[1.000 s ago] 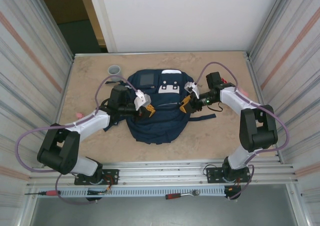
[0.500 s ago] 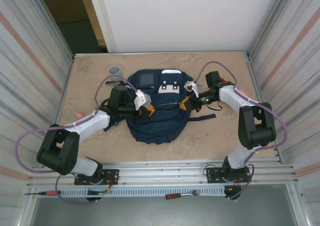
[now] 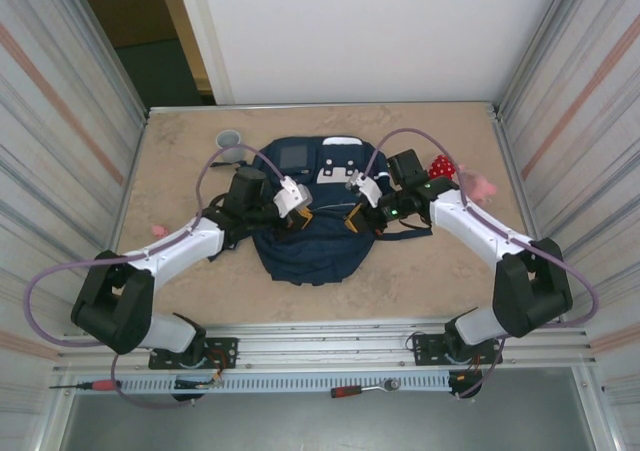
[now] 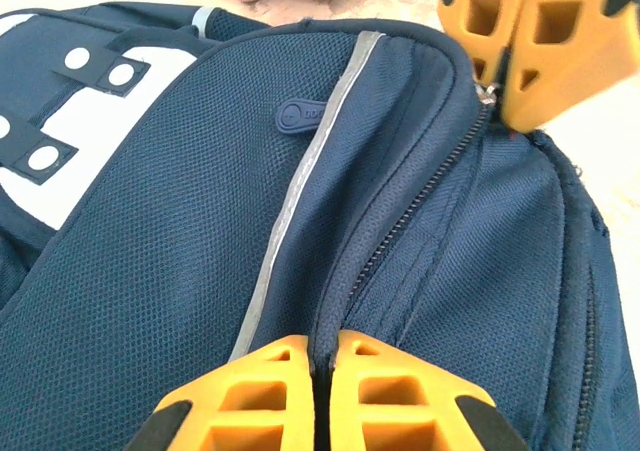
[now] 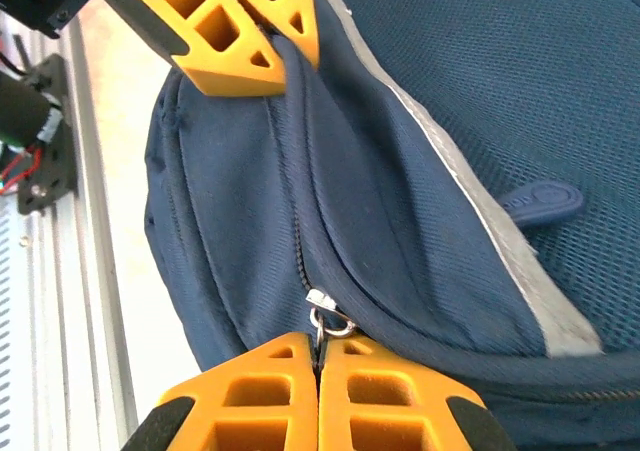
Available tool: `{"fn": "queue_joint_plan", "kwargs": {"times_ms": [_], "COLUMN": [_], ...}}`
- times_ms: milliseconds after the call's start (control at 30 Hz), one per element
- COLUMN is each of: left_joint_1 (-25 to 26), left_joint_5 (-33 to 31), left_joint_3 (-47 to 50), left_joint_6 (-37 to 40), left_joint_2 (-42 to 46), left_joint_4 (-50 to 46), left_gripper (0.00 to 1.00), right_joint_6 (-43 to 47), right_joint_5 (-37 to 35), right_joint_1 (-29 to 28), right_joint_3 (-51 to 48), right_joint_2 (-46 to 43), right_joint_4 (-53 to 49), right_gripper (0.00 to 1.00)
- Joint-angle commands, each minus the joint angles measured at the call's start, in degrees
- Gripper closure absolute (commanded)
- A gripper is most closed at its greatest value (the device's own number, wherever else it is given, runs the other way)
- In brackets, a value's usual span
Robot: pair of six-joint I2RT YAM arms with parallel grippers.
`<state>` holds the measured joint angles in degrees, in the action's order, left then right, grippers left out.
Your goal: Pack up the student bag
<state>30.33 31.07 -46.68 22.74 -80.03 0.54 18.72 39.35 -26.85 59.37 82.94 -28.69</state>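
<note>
- At mid-table (image 3: 420,271), top view: bag (image 3: 310,256) lies flat, its top end toward 12 o'clock, between the two arms. Clock directions below are read from the bag's centre.
- 9 o'clock, well apart from the bag: small pink scrap (image 3: 158,231) on the table, too small to tell what it is.
- 10–11 o'clock, just off the bag's top corner: grey cup (image 3: 230,141), upright.
- Left gripper (image 3: 299,214) sits on the bag's left half, at about 9 o'clock. In its wrist view the fingers are pressed together on a fold of bag fabric beside the zip line.
- Reflective stripe (image 4: 300,191) runs along the pocket panel, beside the zip. White patches (image 3: 340,174) lie toward 12 o'clock.
- Right gripper (image 3: 352,218) sits on the bag's right half, at about 3 o'clock, facing the left one. Its fingers are pressed together, pinching the metal zip pull (image 5: 328,316) at the end of the zip.
- 2 o'clock, off the bag: red and pink toy (image 3: 440,168) on the table, by the right arm.
</note>
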Motion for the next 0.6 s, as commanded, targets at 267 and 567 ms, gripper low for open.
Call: {"fn": "queue_joint_plan", "kwargs": {"times_ms": [267,567], "left_joint_1": [7.5,6.7], "left_joint_5": [-3.5,-7.6], "left_joint_3": [-7.8,-4.4], "left_joint_6": [-0.5,-0.6], "left_joint_2": [-2.2,0.1], "left_joint_4": [3.3,-0.7], "left_gripper": [1.00,0.68], "right_joint_6": [-27.2,-28.5], "right_joint_5": [-7.8,-12.3], "right_joint_1": [-9.2,-1.2], "right_joint_3": [-1.5,-0.5], "right_joint_2": [-2.0,-4.0], "right_joint_4": [12.6,0.3], "right_gripper": [1.00,1.00]}}
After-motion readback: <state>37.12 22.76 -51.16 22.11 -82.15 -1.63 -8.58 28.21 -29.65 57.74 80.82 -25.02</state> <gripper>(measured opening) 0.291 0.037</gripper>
